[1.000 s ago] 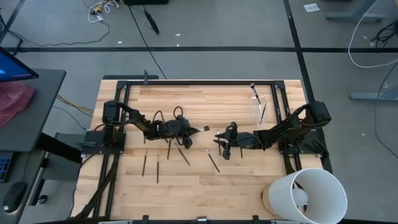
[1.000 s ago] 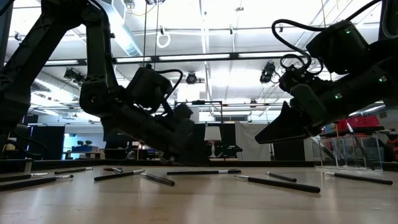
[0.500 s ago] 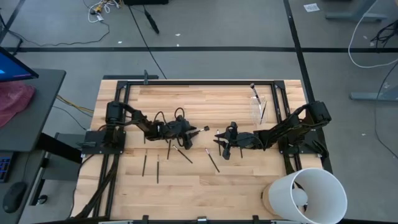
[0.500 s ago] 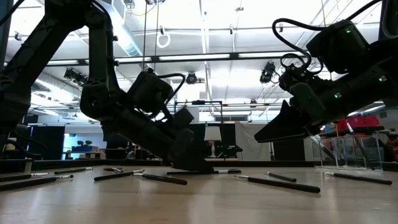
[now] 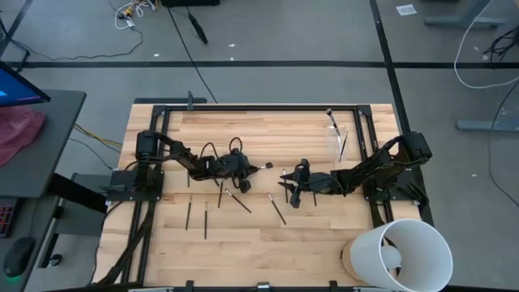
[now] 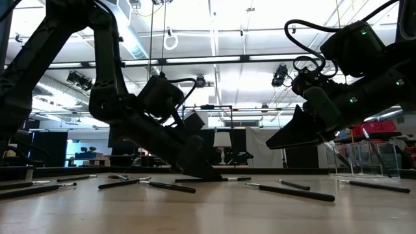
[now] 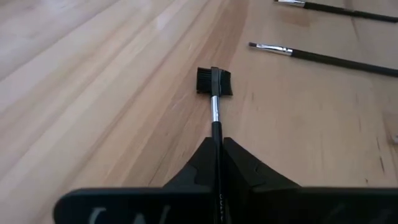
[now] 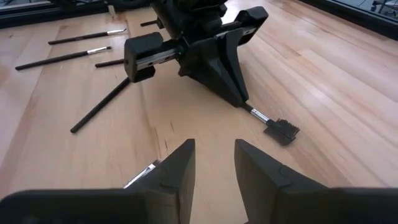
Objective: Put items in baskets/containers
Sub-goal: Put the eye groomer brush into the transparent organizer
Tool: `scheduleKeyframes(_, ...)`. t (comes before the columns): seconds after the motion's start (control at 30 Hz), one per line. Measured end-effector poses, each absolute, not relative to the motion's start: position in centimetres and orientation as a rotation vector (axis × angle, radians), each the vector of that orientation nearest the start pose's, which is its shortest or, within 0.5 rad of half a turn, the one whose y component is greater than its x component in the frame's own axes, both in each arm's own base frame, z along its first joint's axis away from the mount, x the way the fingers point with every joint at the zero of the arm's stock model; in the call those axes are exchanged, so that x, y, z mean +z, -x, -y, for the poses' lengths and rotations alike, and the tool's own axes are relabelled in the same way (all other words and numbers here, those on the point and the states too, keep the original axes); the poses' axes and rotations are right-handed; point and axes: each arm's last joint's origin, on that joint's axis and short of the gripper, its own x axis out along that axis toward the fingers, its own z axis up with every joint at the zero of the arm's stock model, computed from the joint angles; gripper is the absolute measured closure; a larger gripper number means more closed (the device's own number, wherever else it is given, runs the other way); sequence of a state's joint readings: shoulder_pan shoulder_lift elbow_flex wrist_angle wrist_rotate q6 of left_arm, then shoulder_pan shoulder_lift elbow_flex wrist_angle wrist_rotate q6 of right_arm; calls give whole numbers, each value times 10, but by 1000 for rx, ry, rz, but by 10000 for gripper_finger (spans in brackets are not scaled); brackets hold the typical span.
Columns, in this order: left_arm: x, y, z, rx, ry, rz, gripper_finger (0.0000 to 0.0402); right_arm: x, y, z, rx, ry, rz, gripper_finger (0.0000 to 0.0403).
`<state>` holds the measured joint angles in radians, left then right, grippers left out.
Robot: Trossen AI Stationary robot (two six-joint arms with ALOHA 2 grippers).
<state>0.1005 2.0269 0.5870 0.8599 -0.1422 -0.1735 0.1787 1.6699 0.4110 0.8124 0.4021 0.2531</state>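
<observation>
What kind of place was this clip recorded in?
Likely a robotics lab or workshop: a wooden table in a black metal frame on a bare grey floor with loose cables, and exposed ceiling ducts and lights in the low view.

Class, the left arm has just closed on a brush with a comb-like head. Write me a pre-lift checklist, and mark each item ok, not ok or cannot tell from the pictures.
1. Left claw shut on the comb brush: ok, handle pinched between the fingers.
2. Brush head free of other brushes: ok, it lies alone on bare wood.
3. Brush off the table: not ok, the head is on the wood.
4. Right claw out of the way: ok, open, apart from the left claw, facing it.
5. Clear cup upright and open: cannot tell for certain; it stands at the far right and already holds brushes.
6. Grip firm enough to lift: cannot tell.
</observation>
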Motion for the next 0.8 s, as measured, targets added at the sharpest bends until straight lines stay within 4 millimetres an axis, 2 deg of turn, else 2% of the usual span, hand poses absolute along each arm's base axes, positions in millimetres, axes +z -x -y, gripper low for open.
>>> scheduleKeyframes(0.37, 76, -309, -34, 255, 191, -440, 391, 110, -262, -39, -176, -169, -421, 289)
scheduleKeyframes(0.63, 97, -317, -35, 236, 203, -219, 391, 109, -261, -39, -183, -203, -424, 289)
scheduleKeyframes(0.8, 118, -320, -33, 143, 207, -12, 391, 112, -262, -37, -242, -203, -383, 286)
